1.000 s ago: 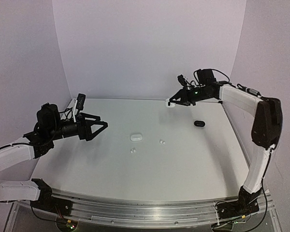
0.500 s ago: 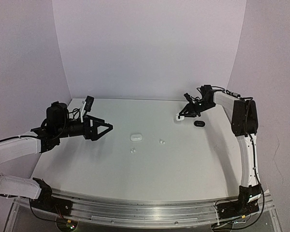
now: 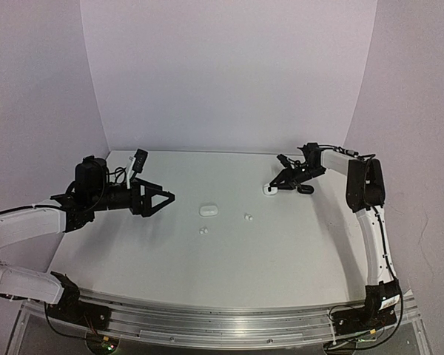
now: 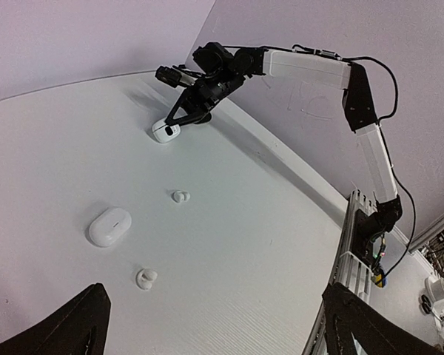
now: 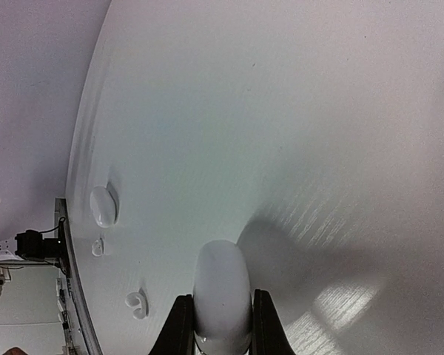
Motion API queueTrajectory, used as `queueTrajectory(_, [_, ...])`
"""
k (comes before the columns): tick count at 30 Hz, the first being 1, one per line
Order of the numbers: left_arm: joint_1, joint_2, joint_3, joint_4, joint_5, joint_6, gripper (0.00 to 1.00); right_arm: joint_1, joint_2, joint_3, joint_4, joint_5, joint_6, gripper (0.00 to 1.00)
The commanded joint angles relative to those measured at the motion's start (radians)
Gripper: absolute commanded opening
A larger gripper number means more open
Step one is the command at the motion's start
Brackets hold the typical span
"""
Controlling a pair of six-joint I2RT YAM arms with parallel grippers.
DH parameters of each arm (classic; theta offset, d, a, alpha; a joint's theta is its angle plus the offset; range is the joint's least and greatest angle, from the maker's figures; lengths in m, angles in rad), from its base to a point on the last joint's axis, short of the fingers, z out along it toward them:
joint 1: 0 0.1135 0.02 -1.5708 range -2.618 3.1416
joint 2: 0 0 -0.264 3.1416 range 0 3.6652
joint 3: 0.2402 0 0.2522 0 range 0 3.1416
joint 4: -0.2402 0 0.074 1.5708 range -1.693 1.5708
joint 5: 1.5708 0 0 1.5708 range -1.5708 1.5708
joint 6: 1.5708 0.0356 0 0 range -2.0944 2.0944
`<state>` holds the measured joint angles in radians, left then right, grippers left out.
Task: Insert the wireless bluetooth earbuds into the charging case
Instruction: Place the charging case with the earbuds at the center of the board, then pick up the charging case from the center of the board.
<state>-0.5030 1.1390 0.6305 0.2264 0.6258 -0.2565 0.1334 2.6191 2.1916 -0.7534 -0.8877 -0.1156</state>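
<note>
- My left end effector (image 3: 163,198) hangs over the left side of the table (image 3: 207,274) and points toward the right edge. Its two fingers are spread wide apart with nothing between them.
- The first white earbud (image 3: 203,230) lies loose near the middle of the table. It is the closest of the small things to the near edge, and nothing touches it.
- The closed white case (image 3: 208,210), a smooth oval, lies flat just beyond that earbud toward the far edge, near it but apart.
- The second white earbud (image 3: 248,217) lies alone to the right of the closed white case, well clear of both cases.
- The other white case (image 3: 268,191) is farther right, toward the far right corner, clamped between the two fingers of my right end effector (image 5: 220,333). My right wrist view shows its rounded body sticking out past my fingertips. It is low over the table with its shadow close beside it, and I cannot tell whether it rests on the surface.
- My right arm (image 3: 366,222) reaches in from the right edge and bends back toward that case.
- A black oval case (image 3: 305,189) lies on the table just right of my right end effector, closer to the right edge.
</note>
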Motion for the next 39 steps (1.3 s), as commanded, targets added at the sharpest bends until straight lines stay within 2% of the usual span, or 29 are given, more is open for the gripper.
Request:
queueTrajectory(1, [0.0,0.006,0.046,0.02,0.004,0.025,0.99,-0.016,0.042,0.058,-0.015,0.006,-0.005,0.06])
queueTrajectory(10, [0.0,-0.008,0.039,0.015,-0.007,0.033,0.99,-0.015,0.033,0.044,-0.015,0.101,-0.01,0.38])
queueTrajectory(13, [0.0,-0.008,0.037,0.019,-0.006,0.03,0.99,-0.015,0.037,0.073,-0.014,0.12,0.002,0.44])
queueTrajectory(17, [0.0,-0.01,0.035,0.022,-0.002,0.028,0.99,-0.016,0.032,0.102,-0.013,0.165,0.017,0.44])
queueTrajectory(23, [0.0,-0.015,0.037,0.009,-0.011,0.038,0.99,-0.014,-0.034,0.035,-0.005,0.237,0.033,0.45])
queueTrajectory(27, [0.0,-0.02,0.039,0.006,-0.011,0.048,1.0,-0.014,-0.079,0.013,0.004,0.293,0.049,0.48])
queueTrajectory(33, [0.001,-0.01,0.046,-0.003,-0.025,0.046,0.99,-0.011,-0.123,0.039,0.017,0.281,0.082,0.51])
queueTrajectory(35, [0.001,0.014,0.072,-0.046,-0.049,0.081,0.99,-0.003,-0.15,0.048,0.022,0.277,0.082,0.52])
queueTrajectory(39, [0.001,0.144,0.207,-0.254,-0.003,0.29,0.98,0.013,-0.219,0.078,0.042,0.243,0.078,0.57])
